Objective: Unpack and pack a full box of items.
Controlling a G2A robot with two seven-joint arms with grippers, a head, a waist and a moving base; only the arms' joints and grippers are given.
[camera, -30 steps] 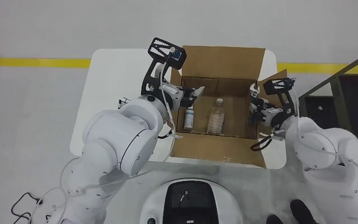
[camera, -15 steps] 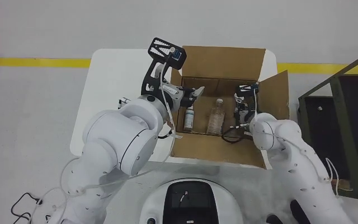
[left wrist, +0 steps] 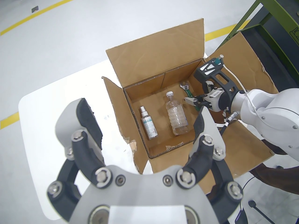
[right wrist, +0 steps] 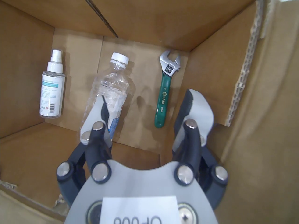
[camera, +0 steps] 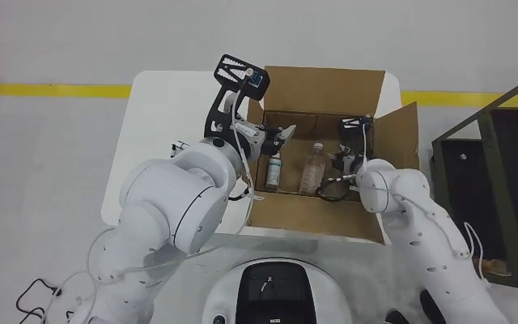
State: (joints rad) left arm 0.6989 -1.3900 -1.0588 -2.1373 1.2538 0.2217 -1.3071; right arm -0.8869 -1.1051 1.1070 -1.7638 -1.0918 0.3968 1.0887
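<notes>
An open cardboard box [camera: 324,215] stands on the white table [camera: 170,121]. On its floor lie a white spray bottle [camera: 273,172] [right wrist: 51,85], a clear plastic water bottle [camera: 312,168] [right wrist: 114,80] and a green-handled adjustable wrench [right wrist: 164,94] [left wrist: 186,87]. My right gripper [right wrist: 144,97] [left wrist: 192,101] hangs open inside the box's right side, above the wrench handle and beside the water bottle, holding nothing. My left gripper [left wrist: 142,109] [camera: 279,138] is open and empty, held high over the box's left wall.
The box flaps [left wrist: 154,54] stick up and out on all sides; the right flap [camera: 401,134] stands close to my right arm. A green metal rack [camera: 477,154] is off the table's right. Bare tabletop lies left of the box.
My right arm has swung from outside the right flap leftward into the box. The right flap is now less covered by the arm. The left arm has not moved.
</notes>
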